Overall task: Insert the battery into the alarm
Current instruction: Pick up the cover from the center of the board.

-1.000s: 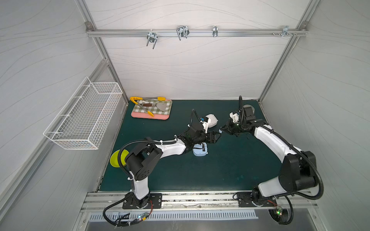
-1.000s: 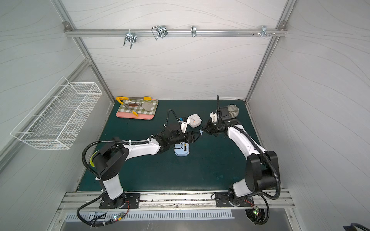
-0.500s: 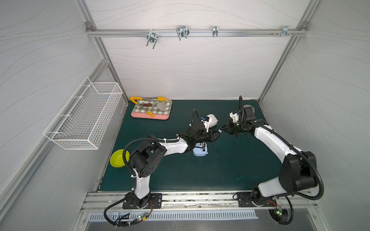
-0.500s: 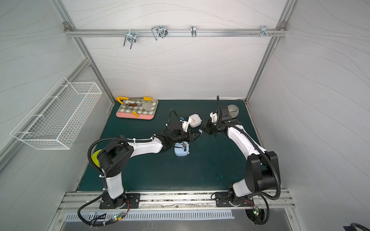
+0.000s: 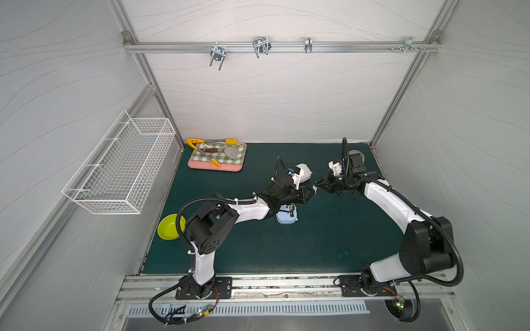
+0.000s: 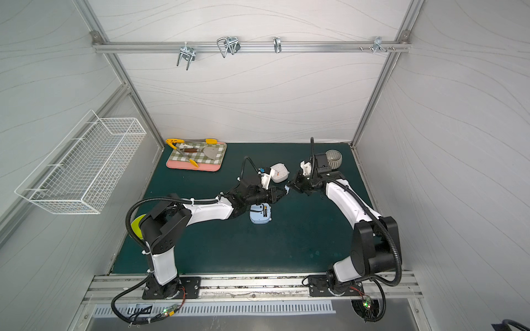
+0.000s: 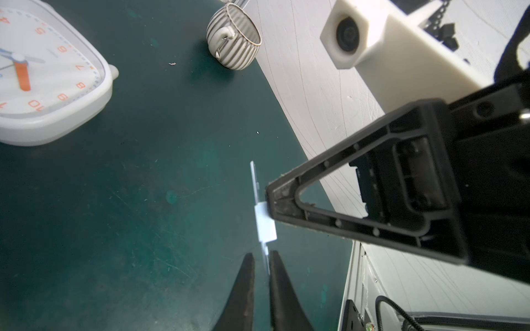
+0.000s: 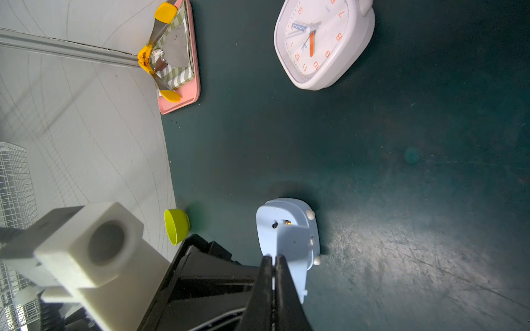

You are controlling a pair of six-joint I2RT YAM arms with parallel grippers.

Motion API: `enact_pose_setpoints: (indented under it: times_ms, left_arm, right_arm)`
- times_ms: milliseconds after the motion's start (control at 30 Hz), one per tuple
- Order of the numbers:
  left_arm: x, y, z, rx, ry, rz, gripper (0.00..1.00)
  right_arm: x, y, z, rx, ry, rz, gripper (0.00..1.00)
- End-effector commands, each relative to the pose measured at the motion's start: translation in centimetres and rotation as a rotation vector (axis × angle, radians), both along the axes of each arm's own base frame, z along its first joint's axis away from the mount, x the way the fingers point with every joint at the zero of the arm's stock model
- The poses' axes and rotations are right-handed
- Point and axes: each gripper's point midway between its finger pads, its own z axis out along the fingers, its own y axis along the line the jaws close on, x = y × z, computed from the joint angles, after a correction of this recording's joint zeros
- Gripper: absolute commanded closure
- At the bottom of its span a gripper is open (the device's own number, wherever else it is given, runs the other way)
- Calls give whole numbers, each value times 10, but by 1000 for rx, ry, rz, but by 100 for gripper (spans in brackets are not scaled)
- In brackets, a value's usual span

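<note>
Handover, seemingly: your right gripper (image 8: 273, 260) is pinching the battery cover (image 7: 266, 226), your left gripper (image 7: 265, 266) is closing on its edge, leaving the alarm (image 6: 259, 213) at seven o'clock uncovered.

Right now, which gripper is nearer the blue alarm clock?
Left. The left gripper lies just beyond the far edge of the blue alarm clock. The right gripper faces it across the battery cover, farther off toward the striped mug.
</note>
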Motion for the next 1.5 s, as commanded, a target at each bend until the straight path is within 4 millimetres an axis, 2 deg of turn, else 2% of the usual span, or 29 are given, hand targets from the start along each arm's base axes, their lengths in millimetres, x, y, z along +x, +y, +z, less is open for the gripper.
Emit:
enact_pose_setpoints:
  times_ms: [0, 100, 267, 433, 600, 700, 800, 900, 1000, 1167, 1467]
  left_arm:
    - [6, -10, 20, -50, -43, -11, 93]
    - [6, -9, 18, -37, -53, -12, 100]
    - [1, -4, 14, 51, -167, -63, 100]
    - [13, 22, 15, 266, -517, -40, 100]
    - [35, 49, 25, 552, -839, 18, 100]
    - [33, 53, 31, 690, -1066, 25, 100]
    - [25, 45, 34, 800, -1296, -2, 100]
    - [23, 40, 41, 861, -1404, -12, 100]
    - [20, 35, 50, 880, -1473, -9, 100]
    - [15, 30, 51, 897, -1511, -18, 100]
    - [8, 26, 55, 906, -1558, -13, 100]
  right_arm:
    - [-3, 1, 8, 21, -17, 4, 93]
    - [-4, 0, 11, 22, -22, 7, 92]
    - [-6, -2, 20, 11, -56, 11, 68]
    - [-15, -18, 32, -42, -95, -47, 51]
    - [-23, -24, 43, -11, -73, -104, 42]
    - [-26, -19, 50, 51, -49, -114, 41]
    - [-27, -11, 59, 126, -29, -107, 42]
    - [-26, -8, 61, 161, -12, -113, 44]
    - [-25, -8, 59, 174, -4, -119, 45]
    - [-23, -7, 58, 181, 5, -121, 49]
    - [-18, -6, 51, 207, 45, -131, 65]
